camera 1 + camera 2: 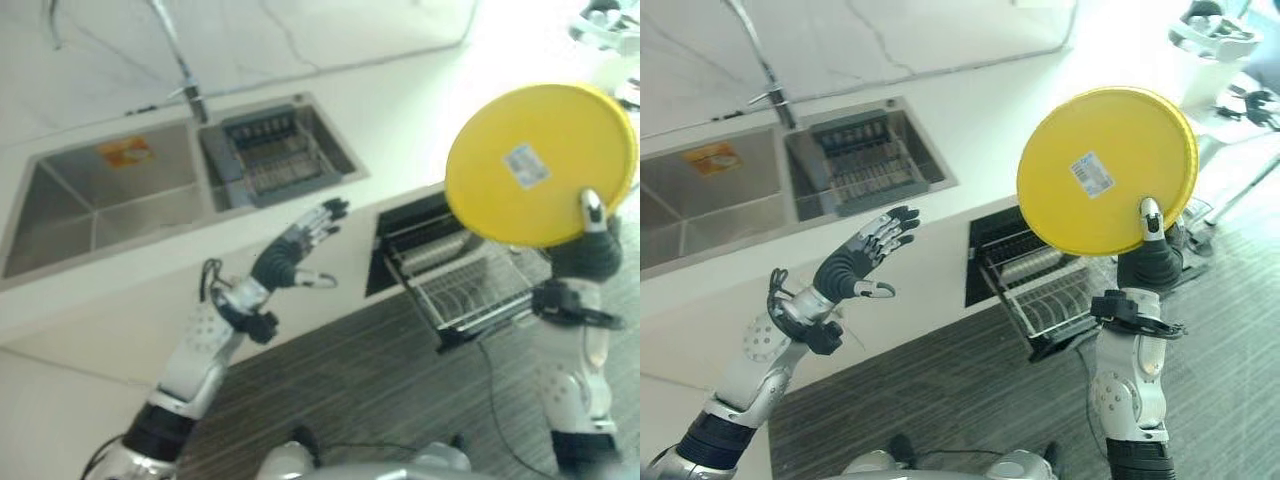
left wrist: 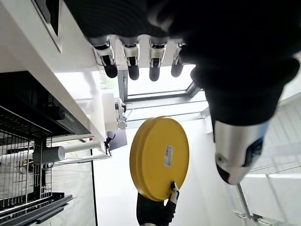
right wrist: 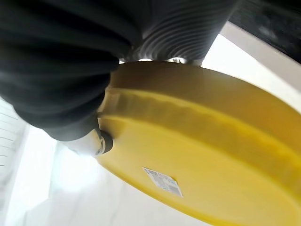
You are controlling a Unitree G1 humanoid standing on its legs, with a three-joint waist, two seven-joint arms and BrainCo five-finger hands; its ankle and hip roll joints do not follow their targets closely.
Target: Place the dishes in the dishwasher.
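Your right robot hand (image 1: pixel 1148 262) is raised and grasps the yellow plate (image 1: pixel 1107 170) at its lower rim, thumb pressed on the underside that faces you, fingers behind it; the plate stands nearly upright, a small label (image 1: pixel 1092 174) at its middle. Below and just to the left of that robot hand, the dishwasher rack (image 1: pixel 1048 292) is pulled out from under the white surface (image 1: pixel 980 150), its wire tines bare where you can see them. Your left robot hand (image 1: pixel 862 255) is released, fingers straight and spread, palm sideways, touching nothing. Beyond it sits the double sink (image 1: pixel 740 190): a wire drainer basket (image 1: pixel 868 165) in the nearer basin, a faucet (image 1: pixel 765 70) behind. The plate is well apart from the left robot hand, off to its right.
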